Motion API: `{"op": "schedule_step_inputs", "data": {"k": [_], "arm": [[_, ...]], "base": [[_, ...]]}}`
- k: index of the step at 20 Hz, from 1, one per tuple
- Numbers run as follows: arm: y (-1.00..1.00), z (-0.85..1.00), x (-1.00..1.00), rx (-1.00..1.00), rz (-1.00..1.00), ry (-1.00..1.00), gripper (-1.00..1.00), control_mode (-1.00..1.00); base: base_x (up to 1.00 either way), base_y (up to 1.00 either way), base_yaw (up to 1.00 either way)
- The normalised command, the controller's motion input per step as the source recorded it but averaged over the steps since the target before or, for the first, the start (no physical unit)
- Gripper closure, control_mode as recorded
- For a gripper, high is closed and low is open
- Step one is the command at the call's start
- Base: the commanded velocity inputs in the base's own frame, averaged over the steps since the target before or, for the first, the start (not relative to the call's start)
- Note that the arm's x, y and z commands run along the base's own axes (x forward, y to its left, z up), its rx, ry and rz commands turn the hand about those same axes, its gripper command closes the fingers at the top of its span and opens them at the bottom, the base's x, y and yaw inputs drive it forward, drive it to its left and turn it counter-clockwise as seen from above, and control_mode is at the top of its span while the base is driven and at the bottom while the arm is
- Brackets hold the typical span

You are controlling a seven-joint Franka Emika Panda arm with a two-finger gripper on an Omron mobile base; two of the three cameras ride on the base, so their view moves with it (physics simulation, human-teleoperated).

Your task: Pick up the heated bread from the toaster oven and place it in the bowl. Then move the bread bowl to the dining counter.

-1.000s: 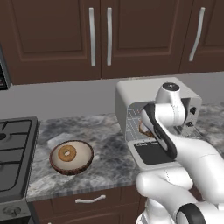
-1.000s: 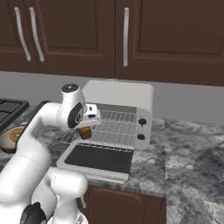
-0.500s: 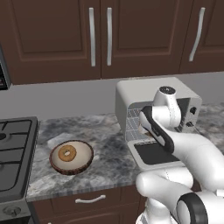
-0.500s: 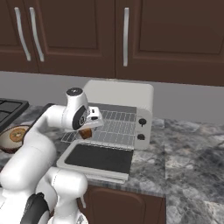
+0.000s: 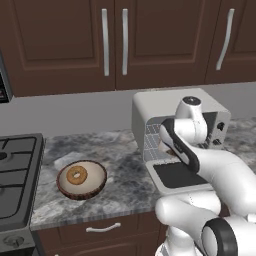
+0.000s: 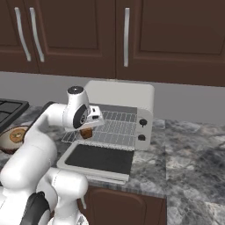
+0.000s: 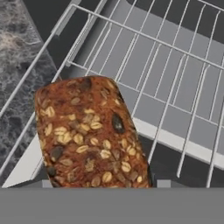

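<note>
The toaster oven (image 6: 132, 99) stands on the counter with its dark door (image 6: 99, 160) dropped open and its wire rack (image 6: 115, 127) pulled out. The heated bread (image 6: 86, 133), a seeded brown chunk, lies at the rack's left front and looms close in the hand view (image 7: 87, 135). My gripper (image 6: 89, 127) hangs right over it, pointing down; its fingertips are hidden, so I cannot tell how the jaws stand. The bowl (image 5: 95, 186) sits left of the oven (image 5: 165, 107) and holds a tan ring pastry (image 5: 76, 175). The dining counter is out of view.
A gas stove (image 5: 15, 170) takes up the counter's left end. Dark wooden cabinets (image 5: 115, 40) hang above. Marbled countertop (image 6: 193, 154) stretches to the right of the oven. My own arm (image 5: 210, 165) crosses in front of the oven's mouth in the left base view.
The arm's elbow has shifted a little and the hand has settled closer over the bread. The bread still lies on the rack; the bowl has not moved.
</note>
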Motion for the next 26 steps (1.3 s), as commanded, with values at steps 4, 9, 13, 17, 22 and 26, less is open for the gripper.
{"op": "schedule_step_inputs", "data": {"k": [4,9,13,17,22,26], "arm": [[0.07,0.20,-0.86,0.04,0.04,0.00,1.00,-1.00],[0.36,0.57,-0.98,0.00,0.16,-0.05,1.00,-1.00],[0.92,0.48,-0.53,-0.02,0.23,-0.02,1.00,-1.00],[1.00,0.22,-0.03,-0.08,0.23,-0.03,1.00,-1.00],[1.00,0.03,0.41,-0.02,0.21,0.00,1.00,-1.00],[1.00,-0.05,0.81,-0.03,0.20,0.14,1.00,-1.00]], "base": [[0.00,0.00,0.00],[0.00,0.00,0.00],[0.00,0.00,0.00],[0.00,0.00,0.00],[0.00,0.00,0.00],[0.00,0.00,0.00]]}}
